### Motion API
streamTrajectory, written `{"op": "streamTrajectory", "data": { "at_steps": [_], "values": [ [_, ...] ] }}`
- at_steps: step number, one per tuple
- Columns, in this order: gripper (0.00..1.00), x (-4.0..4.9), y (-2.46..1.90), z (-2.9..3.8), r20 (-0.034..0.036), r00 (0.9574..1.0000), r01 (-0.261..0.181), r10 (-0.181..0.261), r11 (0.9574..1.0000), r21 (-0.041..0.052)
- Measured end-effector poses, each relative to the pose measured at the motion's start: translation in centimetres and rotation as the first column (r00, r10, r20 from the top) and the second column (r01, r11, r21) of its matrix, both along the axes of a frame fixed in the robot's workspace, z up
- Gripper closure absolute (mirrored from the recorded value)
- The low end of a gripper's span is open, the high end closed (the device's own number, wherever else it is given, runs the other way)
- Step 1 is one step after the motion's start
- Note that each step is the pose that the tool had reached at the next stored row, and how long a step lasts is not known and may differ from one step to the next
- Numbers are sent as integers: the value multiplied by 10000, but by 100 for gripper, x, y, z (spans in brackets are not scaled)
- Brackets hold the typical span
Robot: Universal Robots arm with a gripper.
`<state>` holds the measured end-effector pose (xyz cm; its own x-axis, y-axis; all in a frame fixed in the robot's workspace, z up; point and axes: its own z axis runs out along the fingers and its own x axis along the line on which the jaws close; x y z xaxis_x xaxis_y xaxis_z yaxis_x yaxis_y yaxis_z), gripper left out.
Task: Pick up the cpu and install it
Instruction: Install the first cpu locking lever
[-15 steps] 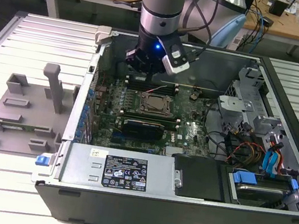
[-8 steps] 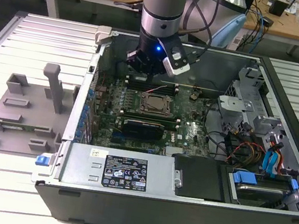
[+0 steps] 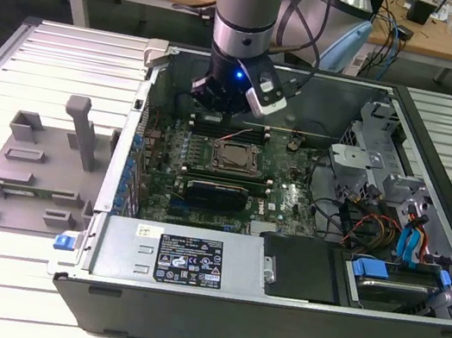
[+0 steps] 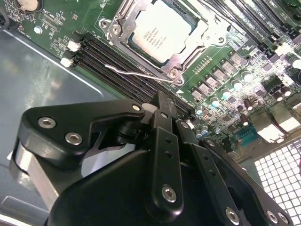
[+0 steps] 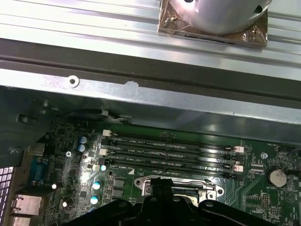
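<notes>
The cpu, a silver square chip, lies flat inside the metal socket frame on the green motherboard. In the exterior view the cpu sits in the middle of the board, inside the open computer case. My gripper hangs a little above the board on the far side of the socket, over the black memory slots. Its black fingers are shut together with nothing between them. A thin wire socket lever lies between the gripper and the cpu.
A grey plastic tray stands on the slatted table at the exterior view's left. The case holds a power supply at the front and drive bays with cables at the right. A silver cylinder on a copper base stands beyond the case wall.
</notes>
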<state>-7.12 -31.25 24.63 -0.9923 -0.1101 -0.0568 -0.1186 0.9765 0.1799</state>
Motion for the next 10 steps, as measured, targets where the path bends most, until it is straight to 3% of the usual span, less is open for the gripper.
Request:
{"op": "streamTrajectory", "data": {
  "at_steps": [8,10],
  "values": [
    [89,11,0,-64,0,10000,-1,1,10000,-1],
    [89,67,0,-78,0,10000,-2,2,10000,5]
  ]
}}
